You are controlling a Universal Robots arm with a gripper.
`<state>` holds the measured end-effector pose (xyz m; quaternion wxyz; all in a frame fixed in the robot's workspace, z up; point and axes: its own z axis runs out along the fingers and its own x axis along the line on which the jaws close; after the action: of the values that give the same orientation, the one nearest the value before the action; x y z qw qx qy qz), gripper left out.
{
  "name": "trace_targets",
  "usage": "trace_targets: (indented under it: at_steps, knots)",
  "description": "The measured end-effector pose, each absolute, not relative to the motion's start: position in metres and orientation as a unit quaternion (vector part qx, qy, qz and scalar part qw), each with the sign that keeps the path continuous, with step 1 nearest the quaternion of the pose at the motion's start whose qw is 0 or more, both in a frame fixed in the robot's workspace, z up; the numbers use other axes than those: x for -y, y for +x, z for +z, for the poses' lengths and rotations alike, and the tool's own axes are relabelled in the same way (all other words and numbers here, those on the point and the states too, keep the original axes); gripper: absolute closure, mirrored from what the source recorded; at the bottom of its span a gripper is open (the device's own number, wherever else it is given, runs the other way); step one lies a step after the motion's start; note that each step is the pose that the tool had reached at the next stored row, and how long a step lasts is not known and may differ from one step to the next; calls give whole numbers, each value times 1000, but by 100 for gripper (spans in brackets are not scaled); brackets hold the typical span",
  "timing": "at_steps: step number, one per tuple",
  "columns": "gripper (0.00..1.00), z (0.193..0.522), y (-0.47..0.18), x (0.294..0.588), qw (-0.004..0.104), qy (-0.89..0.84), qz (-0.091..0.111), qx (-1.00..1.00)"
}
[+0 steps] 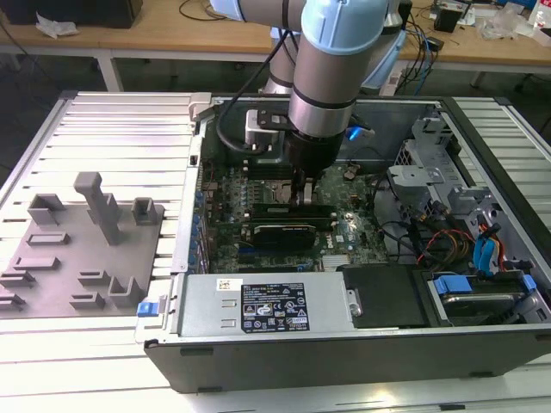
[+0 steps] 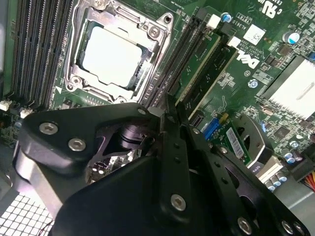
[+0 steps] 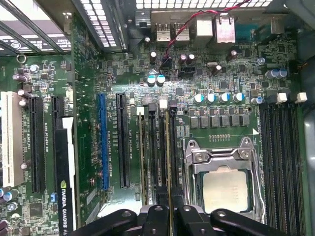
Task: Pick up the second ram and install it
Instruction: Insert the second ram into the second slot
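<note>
My gripper (image 1: 303, 194) reaches down into the open computer case (image 1: 482, 129), over the memory slots beside the processor socket (image 3: 224, 189). The second ram (image 3: 167, 157) is a thin green stick seen edge-on in the first wrist view, standing in a white-clipped slot. The black fingers (image 3: 156, 219) are shut on its middle, one on each side. In the second wrist view the gripper (image 2: 170, 105) meets the same stick (image 2: 199, 61). Another green stick (image 3: 140, 157) stands two slots further from the socket. Whether the held stick is fully down in its slot I cannot tell.
A black graphics card (image 1: 284, 231) lies just in front of the gripper. Several bare memory slots (image 3: 280, 157) run along the socket's other side. Loose cables (image 1: 448, 237) and drive bays fill the exterior view's right. A grey fixture plate (image 1: 82, 245) lies outside the case.
</note>
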<state>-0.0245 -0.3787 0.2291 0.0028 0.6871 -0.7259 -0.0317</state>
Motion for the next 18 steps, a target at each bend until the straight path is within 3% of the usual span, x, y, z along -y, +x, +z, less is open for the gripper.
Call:
trace_targets:
  at_steps: [18]
  knots:
    - [87,227,-26,379,2,690,-31,724]
